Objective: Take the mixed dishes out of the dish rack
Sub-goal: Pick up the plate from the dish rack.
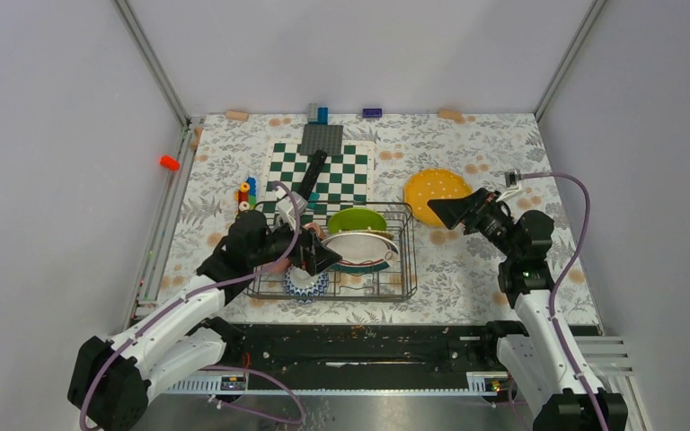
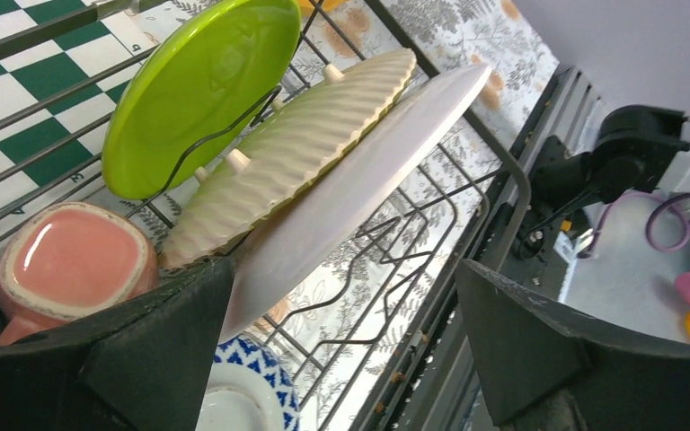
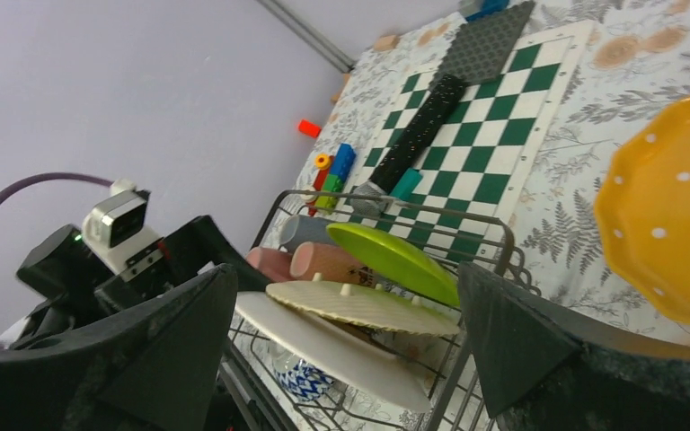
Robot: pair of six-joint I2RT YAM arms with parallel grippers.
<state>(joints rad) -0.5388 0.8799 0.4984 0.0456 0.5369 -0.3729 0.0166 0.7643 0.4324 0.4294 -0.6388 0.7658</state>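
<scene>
— Where is the white plate [image 2: 359, 171]?
— It is leaned in the rack [image 1: 411, 256], against the ribbed plate [image 2: 296, 135]. The left gripper [image 1: 317, 256] is spread wide beside it; nothing is held. The right gripper [image 1: 449, 211] is opened too, empty, near the yellow plate [image 1: 427, 184].
— How should it be taken?
— Its rim should be straddled, pinched firmly, then raised straight up and out.

The tool [image 3: 346, 278] stands spread wide at the bottom; mid-frame, the dish rack [image 3: 496, 235] holds a green plate [image 3: 391, 253]; a yellow plate [image 3: 674, 233] lies right.
</scene>
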